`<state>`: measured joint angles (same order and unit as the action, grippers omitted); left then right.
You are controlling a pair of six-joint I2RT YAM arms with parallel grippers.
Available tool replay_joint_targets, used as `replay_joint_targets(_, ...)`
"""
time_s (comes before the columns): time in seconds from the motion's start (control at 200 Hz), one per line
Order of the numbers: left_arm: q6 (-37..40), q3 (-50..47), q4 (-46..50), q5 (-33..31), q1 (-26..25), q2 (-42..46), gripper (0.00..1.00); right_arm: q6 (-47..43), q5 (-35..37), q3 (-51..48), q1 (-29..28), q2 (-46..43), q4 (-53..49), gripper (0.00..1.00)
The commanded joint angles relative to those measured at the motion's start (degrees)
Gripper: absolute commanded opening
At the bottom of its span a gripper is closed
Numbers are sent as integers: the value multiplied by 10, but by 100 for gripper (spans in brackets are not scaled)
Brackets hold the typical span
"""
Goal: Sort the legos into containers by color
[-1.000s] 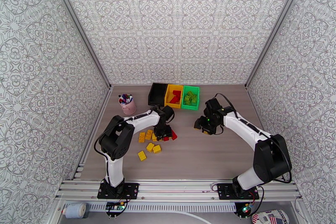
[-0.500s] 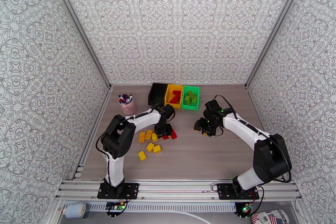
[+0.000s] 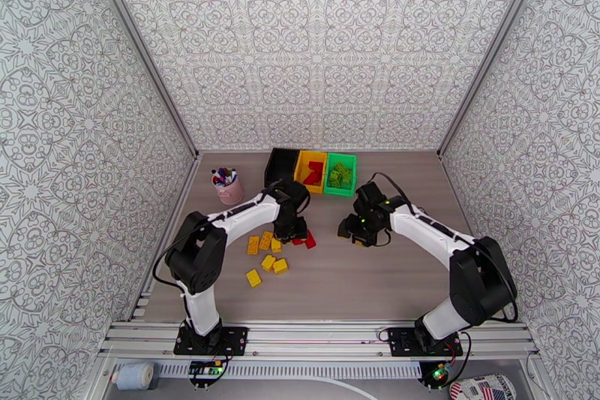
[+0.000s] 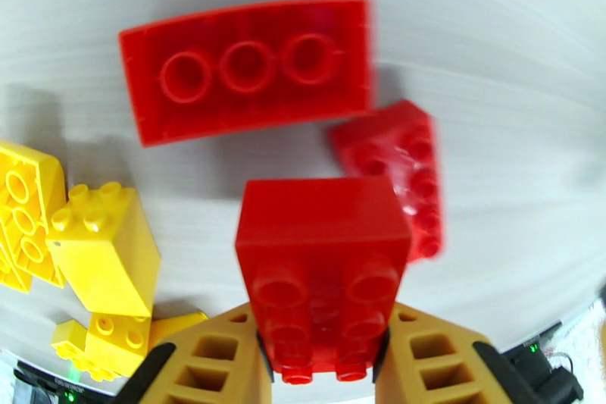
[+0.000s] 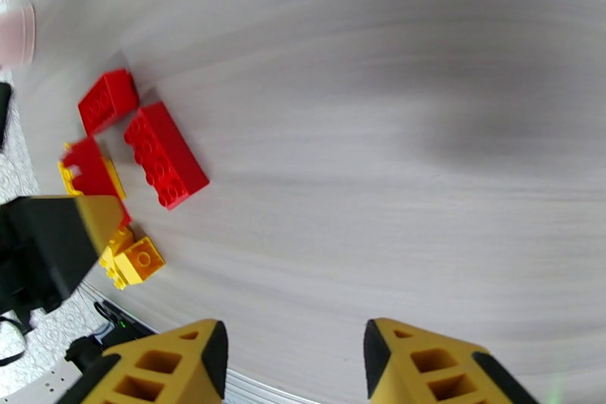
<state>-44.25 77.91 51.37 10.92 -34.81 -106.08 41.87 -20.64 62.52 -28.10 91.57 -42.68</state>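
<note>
The left gripper [image 4: 322,356] has clamped shut on a red brick [image 4: 318,246]; the right gripper [image 5: 292,364] has drifted left, jaws half apart, empty. Loose yellow bricks [image 3: 268,262] lie nearest, loose red bricks [image 4: 246,68] beyond, the black bin [image 3: 281,165], yellow bin [image 3: 300,178] and green bin [image 3: 354,172] farthest.

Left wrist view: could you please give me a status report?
Left gripper shut on red brick. Right gripper open, empty. Two loose red bricks ahead on table.

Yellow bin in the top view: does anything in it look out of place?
Yes. Red studded plastic bricks lie inside the yellow open-top plastic bin, a colour mismatch, while yellow studded plastic bricks lie loose on the grey wood-grain table.
</note>
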Motion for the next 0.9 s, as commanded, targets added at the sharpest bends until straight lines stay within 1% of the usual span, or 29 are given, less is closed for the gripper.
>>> replay_joint_targets(0.0, 32, 29, -9, 25, 19, 16, 28, 17, -4, 18, -15, 14, 11, 53)
replay_joint_targets(0.17, 67, 104, 18, 30, 60, -19, 28, 27, 9, 16, -21, 16, 0, 51)
replay_joint_targets(0.18, 70, 110, 19, 42, 62, -22, 28, 27, 10, 16, -21, 15, -2, 51)
replay_joint_targets(0.215, 76, 129, 25, 48, 69, -33, 28, 27, 13, 13, -20, 12, -6, 51)
replay_joint_targets(0.375, 98, 234, 42, 66, 98, -86, 28, 20, 37, 4, -21, -11, -30, 51)
replay_joint_targets(0.57, 117, 389, 77, 74, 115, -180, 29, 26, 60, -15, -21, -40, -44, 51)
replay_joint_targets(0.635, 118, 447, 83, 77, 120, -210, 30, 30, 61, -24, -21, -49, -43, 51)
replay_joint_targets(0.895, 89, 609, 81, 115, 143, -321, 33, 33, 73, -35, -21, -72, -53, 51)
